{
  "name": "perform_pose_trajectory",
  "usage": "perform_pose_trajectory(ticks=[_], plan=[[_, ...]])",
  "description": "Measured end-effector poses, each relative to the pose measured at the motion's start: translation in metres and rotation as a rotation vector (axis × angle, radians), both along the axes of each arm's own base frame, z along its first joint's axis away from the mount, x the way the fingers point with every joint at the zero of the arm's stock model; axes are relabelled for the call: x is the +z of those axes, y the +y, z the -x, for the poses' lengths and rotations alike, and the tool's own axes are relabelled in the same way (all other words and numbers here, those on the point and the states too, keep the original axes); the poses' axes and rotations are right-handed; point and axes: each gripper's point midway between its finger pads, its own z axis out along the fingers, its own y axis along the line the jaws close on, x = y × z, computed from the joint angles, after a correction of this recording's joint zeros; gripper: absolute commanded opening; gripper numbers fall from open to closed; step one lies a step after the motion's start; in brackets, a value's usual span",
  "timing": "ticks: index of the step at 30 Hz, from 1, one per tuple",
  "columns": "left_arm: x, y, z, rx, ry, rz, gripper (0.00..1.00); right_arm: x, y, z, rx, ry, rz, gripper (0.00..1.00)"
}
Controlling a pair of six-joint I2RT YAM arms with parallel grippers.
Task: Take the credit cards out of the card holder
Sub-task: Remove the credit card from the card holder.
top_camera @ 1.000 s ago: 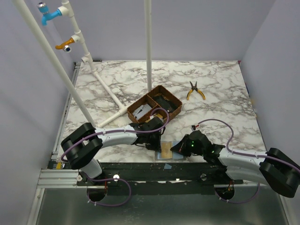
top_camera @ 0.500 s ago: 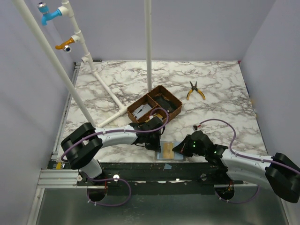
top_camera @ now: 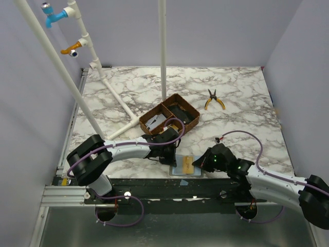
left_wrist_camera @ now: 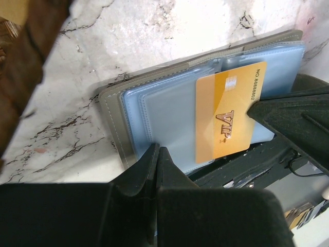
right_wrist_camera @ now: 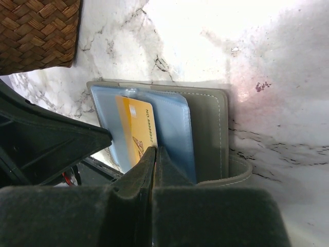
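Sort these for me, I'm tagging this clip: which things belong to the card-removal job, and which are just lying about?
Job in hand:
- open grey card holder
- gold VIP card lying across its sleeves
- right claw, shut on that card's edge
- left claw, shut, at the holder's edge

Lying about:
- brown tray
- pliers
- white pipe frame

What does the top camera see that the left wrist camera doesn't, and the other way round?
Only the top view shows the yellow-handled pliers, the white plastic pipes and the blue pipe fitting. Only the left wrist view shows VIP and a number printed on the gold plastic card, plus the blue-grey plastic sleeves. Both show that card on the open grey folding card holder.
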Motion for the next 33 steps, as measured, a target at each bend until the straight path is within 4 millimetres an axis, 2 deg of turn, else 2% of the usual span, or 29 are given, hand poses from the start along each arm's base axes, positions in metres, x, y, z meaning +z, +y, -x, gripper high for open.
perform_pose_trajectory(ticks=[14,33], plan=[[0.000,0.000,0.000,0.000,0.000,0.000,0.00,0.009,-0.011,0.000,-0.017,-0.015,0.039,0.01],[0.001,0.002,-0.002,-0.010,-0.012,-0.014,0.00,0.030,-0.012,-0.005,-0.016,-0.043,0.054,0.01]])
